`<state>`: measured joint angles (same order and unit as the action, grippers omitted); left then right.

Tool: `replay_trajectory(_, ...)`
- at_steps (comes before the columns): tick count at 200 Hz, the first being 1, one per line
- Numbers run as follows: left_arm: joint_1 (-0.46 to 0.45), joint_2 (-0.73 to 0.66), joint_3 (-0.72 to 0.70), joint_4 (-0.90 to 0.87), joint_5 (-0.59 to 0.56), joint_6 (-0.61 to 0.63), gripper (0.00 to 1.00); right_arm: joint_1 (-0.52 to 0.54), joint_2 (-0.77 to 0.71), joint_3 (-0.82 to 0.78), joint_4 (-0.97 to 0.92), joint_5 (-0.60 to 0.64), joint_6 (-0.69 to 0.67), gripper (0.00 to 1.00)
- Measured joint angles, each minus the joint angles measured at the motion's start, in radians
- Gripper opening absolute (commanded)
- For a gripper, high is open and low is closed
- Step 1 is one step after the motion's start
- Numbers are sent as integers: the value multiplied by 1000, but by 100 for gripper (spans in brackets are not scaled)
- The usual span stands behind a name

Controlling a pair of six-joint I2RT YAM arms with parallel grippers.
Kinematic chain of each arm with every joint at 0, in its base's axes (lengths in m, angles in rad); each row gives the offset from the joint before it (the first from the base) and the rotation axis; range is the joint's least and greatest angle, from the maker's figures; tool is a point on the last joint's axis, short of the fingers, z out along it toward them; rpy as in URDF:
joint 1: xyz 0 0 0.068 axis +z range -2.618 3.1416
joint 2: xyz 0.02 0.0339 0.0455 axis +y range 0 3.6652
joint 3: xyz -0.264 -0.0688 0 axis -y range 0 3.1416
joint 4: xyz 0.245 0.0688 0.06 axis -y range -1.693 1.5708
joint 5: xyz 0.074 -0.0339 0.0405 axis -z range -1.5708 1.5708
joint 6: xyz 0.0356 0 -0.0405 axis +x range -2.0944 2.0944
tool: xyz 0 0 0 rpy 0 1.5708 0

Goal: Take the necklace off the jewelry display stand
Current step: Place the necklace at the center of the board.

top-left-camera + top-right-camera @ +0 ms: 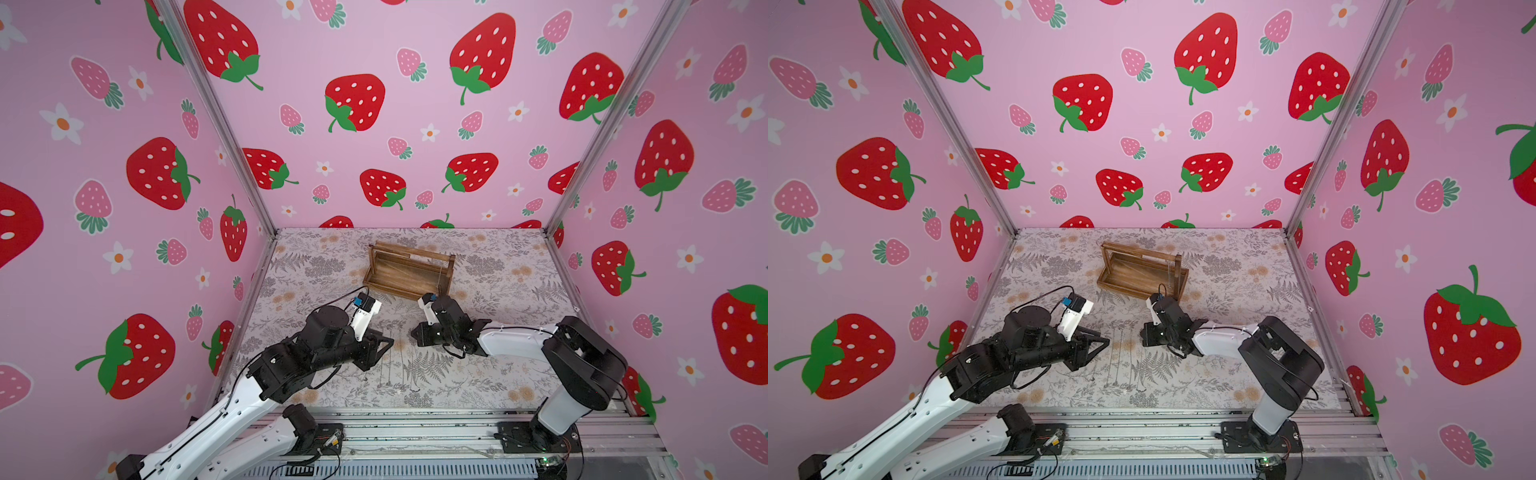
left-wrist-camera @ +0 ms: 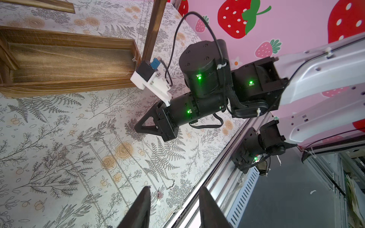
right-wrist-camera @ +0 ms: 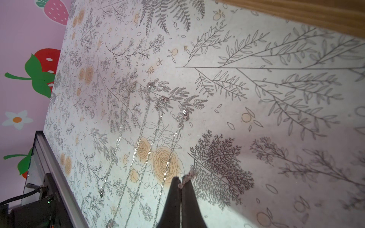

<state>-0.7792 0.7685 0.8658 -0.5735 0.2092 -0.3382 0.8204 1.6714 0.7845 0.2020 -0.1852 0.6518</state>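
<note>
Workspace: flower-printed table sheet [image 1: 498, 291] boxed in by pink strawberry-print walls [image 1: 374, 124] on the left, far and right sides, with an aluminium rail [image 1: 415, 432] along the near edge. The brown wooden jewelry display stand [image 1: 409, 270], a tray base with two uprights and top bars, sits far-centre, turned askew. There is open sheet to its left and right, and it is well apart from every wall.

Both arms are just near of the stand, tips facing each other across a narrow gap.

Right gripper [image 3: 181, 178]: jaws pressed together, nipping the end of a thin silver pinched chain [image 3: 188, 175]. The tips are low over the sheet; I can't tell if they touch it.

Left gripper [image 2: 174, 187]: jaws partly spread, nothing between them, hanging above the sheet near the rail.

Four silver laid-out chains [image 3: 162, 101] lie side by side on the sheet between the grippers, running near-far.

Stand: one fine silver hanging necklace [image 1: 441, 272] is still draped over the top bar, right beside the right upright, and drops toward the right end of the tray. I can't tell whether it reaches the tray floor. The rest of the tray shows bare wood grain.
</note>
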Motion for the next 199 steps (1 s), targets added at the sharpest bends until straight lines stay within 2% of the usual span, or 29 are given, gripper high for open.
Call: replay_trajectory(199, 0, 5, 0, -2, 0, 2, 42, -42, 106, 82, -3, -40, -12, 0)
